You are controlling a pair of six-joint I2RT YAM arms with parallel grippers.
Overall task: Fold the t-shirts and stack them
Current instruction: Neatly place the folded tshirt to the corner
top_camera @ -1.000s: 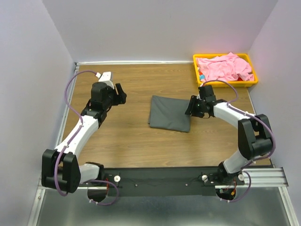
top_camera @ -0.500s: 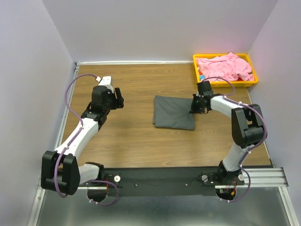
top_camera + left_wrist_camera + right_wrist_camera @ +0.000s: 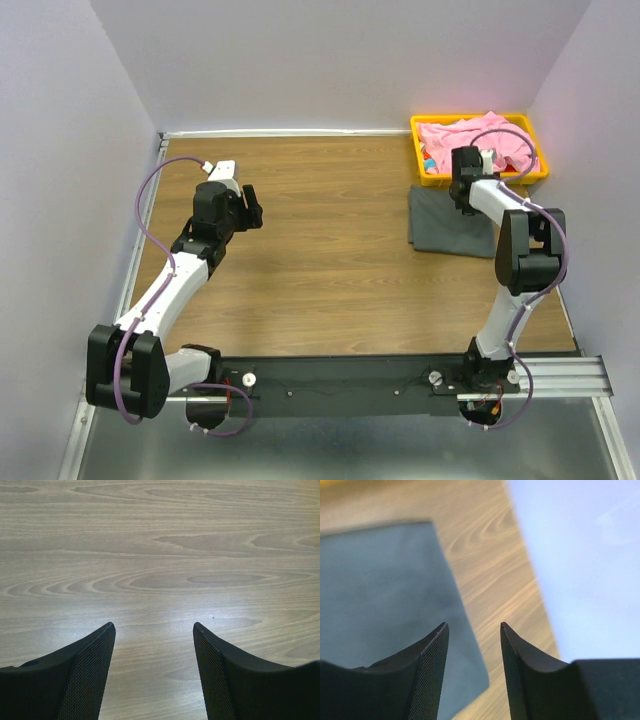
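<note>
The dark grey t-shirt (image 3: 445, 225) lies folded flat on the wooden table, just in front of the yellow tray. In the right wrist view this grey t-shirt (image 3: 380, 595) fills the left side, its corner showing below the jaws. My right gripper (image 3: 461, 193) (image 3: 472, 626) hovers over the shirt's far right part, open, with nothing between its fingers. The pink t-shirt (image 3: 478, 142) sits crumpled in the tray. My left gripper (image 3: 254, 207) (image 3: 154, 626) is open over bare wood at the table's left, far from both shirts.
The yellow tray (image 3: 420, 158) stands in the back right corner against the right wall (image 3: 585, 555). A pale wall also runs along the left and the back. Bare wood (image 3: 320, 250) spans the middle between the arms.
The folded grey t-shirt has slid right from the table's middle to just in front of the tray, carried by the right gripper, which now stands open. The left arm has barely moved.
</note>
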